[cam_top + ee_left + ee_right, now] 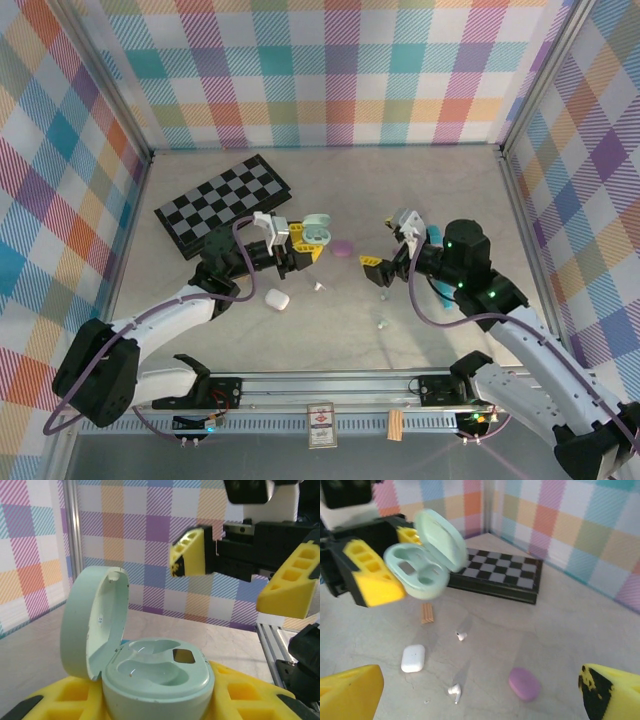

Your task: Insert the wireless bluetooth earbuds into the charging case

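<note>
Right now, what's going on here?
The left gripper holds the mint case off the table, lid open, and both wells look empty. The right gripper faces it, open, with nothing in it. Two white buds lie loose on the table, between a shut white case and a shut purple case. No bud is in the mint case yet.
</note>
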